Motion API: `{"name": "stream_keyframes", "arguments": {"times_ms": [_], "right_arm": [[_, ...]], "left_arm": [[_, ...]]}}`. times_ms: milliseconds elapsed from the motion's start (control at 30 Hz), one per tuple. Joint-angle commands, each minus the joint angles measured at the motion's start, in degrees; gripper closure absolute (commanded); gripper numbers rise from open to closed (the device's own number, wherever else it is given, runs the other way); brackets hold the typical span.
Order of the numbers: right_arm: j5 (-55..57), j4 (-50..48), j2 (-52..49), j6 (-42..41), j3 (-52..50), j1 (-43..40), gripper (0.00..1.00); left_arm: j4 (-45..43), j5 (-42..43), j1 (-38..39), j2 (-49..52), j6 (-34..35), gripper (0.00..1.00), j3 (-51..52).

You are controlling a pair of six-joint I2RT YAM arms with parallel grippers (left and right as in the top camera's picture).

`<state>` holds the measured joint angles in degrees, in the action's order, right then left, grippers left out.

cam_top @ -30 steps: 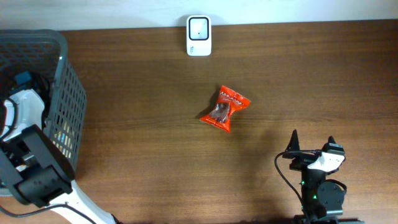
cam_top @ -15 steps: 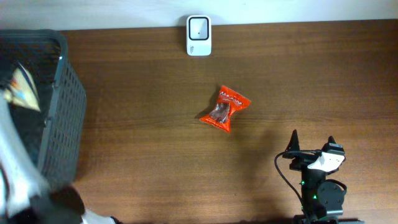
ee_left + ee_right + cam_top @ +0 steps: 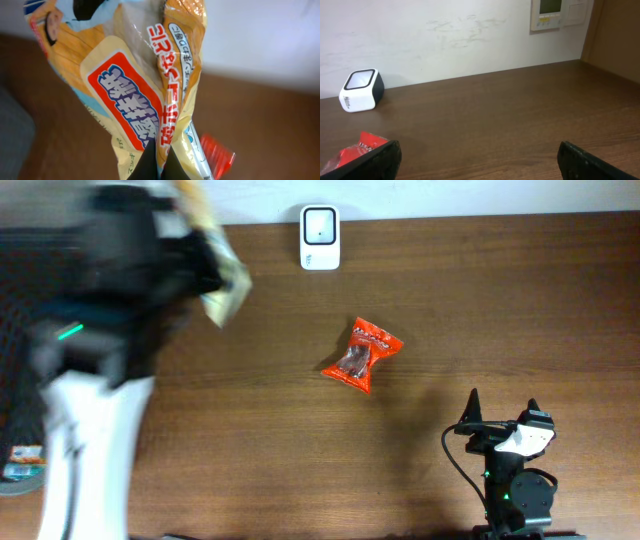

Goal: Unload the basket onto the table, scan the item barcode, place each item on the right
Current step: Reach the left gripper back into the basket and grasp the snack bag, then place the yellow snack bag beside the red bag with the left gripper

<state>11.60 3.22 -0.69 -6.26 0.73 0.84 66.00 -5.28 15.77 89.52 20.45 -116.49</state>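
My left gripper point(image 3: 159, 165) is clamping the bag point(image 3: 135, 85) and holding it in the air left of the scanner point(image 3: 320, 237), so pickup looks done and the scan itself is remaining, while my right gripper point(image 3: 502, 405) is idling wide open over the counter point(image 3: 500, 300).

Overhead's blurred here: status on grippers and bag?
Left gripper shut on bag, aloft left of scanner. Right gripper open, empty. Red packet mid-table, not blocking.
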Motion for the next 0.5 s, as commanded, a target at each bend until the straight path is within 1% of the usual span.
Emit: {"name": "stream_keyframes", "arguments": {"times_ms": [0, 100, 333, 467], "right_arm": [[0.0, 0.3, 0.2, -0.5, -0.4, 0.3, 0.02], [0.0, 0.3, 0.2, -0.5, -0.4, 0.3, 0.02], [0.0, 0.3, 0.2, -0.5, -0.4, 0.3, 0.01], [0.0, 0.3, 0.2, -0.5, -0.4, 0.3, 0.01]], "left_arm": [[2.3, -10.0, 7.6, 7.3, -3.6, 1.0, 4.3], [2.1, -10.0, 11.1, 14.6, -3.1, 1.0, 6.6], [2.0, -10.2, 16.3, 30.8, -3.2, 1.0, 6.8], [1.9, -6.0, 18.6, 37.4, -3.2, 1.0, 6.8]]}}
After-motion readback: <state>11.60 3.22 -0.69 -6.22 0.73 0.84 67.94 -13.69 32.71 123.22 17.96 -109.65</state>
